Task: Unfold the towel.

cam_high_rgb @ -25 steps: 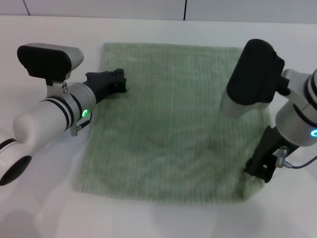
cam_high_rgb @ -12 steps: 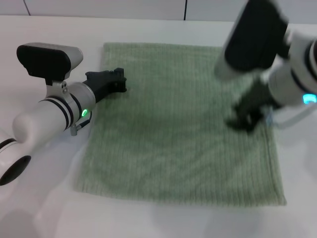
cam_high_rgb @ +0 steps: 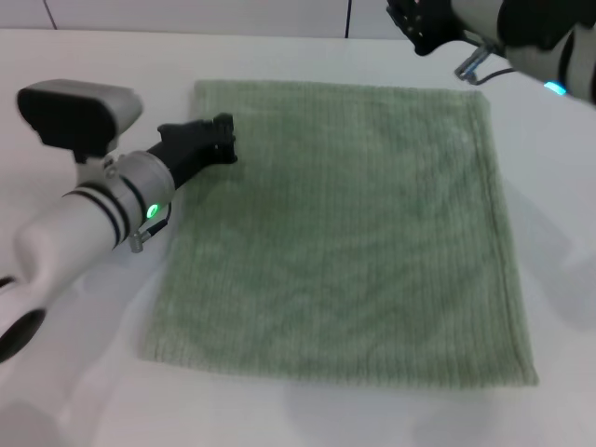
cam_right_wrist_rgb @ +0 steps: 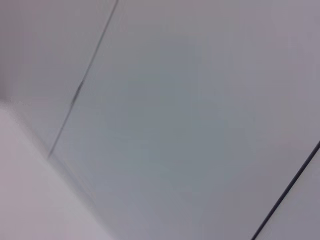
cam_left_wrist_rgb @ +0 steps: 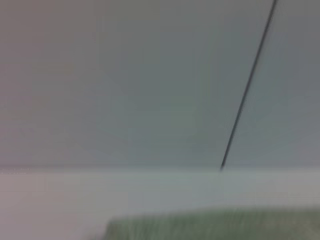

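White table, grey panelled wall behind, green towel spread flat in one layer

Left gripper rests at the towel's far left edge, whether clenched or loose I cannot tell; right gripper hangs beyond the towel's far right corner, its grip likewise unclear. Towel looks light, soft and limp, likely to sag and bunch, so pinch it at a hemmed corner or edge
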You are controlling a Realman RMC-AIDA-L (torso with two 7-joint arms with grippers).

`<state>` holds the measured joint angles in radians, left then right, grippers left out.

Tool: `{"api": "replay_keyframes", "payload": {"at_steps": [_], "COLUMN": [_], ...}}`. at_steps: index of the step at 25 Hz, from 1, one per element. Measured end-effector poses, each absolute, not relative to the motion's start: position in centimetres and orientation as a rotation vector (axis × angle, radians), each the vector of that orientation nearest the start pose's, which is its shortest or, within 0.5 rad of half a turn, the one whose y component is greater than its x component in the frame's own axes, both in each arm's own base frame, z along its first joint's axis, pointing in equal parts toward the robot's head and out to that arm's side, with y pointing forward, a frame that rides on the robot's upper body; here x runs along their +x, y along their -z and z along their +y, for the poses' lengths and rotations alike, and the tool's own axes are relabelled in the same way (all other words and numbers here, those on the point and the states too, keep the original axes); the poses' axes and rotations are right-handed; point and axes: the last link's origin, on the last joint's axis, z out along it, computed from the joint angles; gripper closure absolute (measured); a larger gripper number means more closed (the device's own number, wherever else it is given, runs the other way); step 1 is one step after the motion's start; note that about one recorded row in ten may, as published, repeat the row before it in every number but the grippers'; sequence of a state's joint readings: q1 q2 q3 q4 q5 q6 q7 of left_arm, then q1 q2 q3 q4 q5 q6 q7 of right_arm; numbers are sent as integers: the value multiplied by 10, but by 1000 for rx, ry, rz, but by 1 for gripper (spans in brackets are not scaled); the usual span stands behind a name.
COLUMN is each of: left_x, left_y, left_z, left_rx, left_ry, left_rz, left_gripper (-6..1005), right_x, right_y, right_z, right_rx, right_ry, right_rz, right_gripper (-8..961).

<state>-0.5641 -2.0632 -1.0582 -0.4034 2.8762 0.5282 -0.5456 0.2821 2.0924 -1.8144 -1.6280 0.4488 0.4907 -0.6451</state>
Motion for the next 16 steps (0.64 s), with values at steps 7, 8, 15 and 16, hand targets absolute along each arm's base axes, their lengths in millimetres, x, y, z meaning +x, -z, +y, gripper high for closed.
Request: {"api": "replay_keyframes", "payload": {"at_steps": [7,8,15,16], "left_x": [-268,-267,-270,-270], "left_y": [45,42,24,24], "left_z": [353,350,333,333], "left_rx": [-1859,-1848,-1782,-1782], "left_ry": [891,912,1013,1013], "left_rz": [-584,-558,-473,-473], "left_gripper": [1001,1001,1001,1001], "right_x": [125,127,152,158], "right_y": [35,36,39,37], "right_z": [359,357,358,360], "right_rx": [-1945,-1908,-1848,-1837], "right_ry": [-481,-526,-611,-604], "right_rz": [4,-1,90,117], "right_gripper": [635,635,635,635]}}
